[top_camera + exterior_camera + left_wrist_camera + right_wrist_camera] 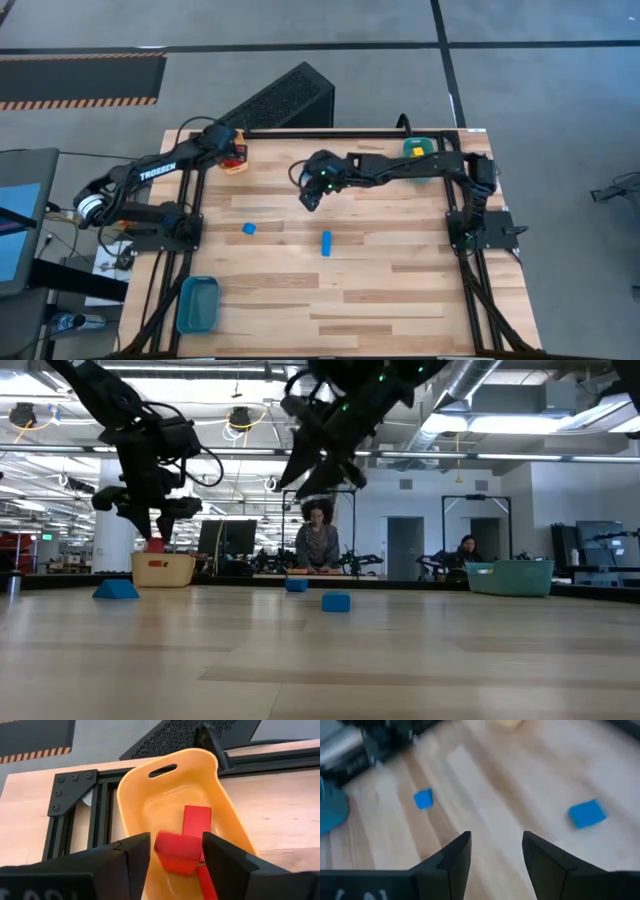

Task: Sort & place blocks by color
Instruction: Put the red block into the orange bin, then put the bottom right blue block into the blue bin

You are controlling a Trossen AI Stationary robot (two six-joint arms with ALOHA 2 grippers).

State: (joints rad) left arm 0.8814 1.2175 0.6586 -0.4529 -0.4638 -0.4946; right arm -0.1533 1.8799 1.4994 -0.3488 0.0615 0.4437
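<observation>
My left gripper (176, 840) hangs over the orange bin (150, 795) at the table's far left, its fingers apart, with a blurred red block (177, 851) between them at about the height of the bin's rim. Red blocks (196, 819) lie in the bin. Over the middle of the table my right gripper (495, 852) is open and empty. One blue block (423, 799) and another (587, 813) lie flat on the wood ahead of it, to either side; the high view shows the left one as a cube (249, 228), the right one mostly hidden under my right arm, and a third blue block, a bar (326, 243). My left gripper has the red block (170, 845) between its fingers, which slant down toward the bin from the near side. A thin strip of bin shows between the block and one finger. I cannot tell whether the other finger (215, 852) touches it.
A green bin (420, 150) with a yellow block stands at the far right under the right arm. A blue bin (197, 303) sits at the near left. Bare wood lies between the blue blocks and along the near half. People sit in the room beyond.
</observation>
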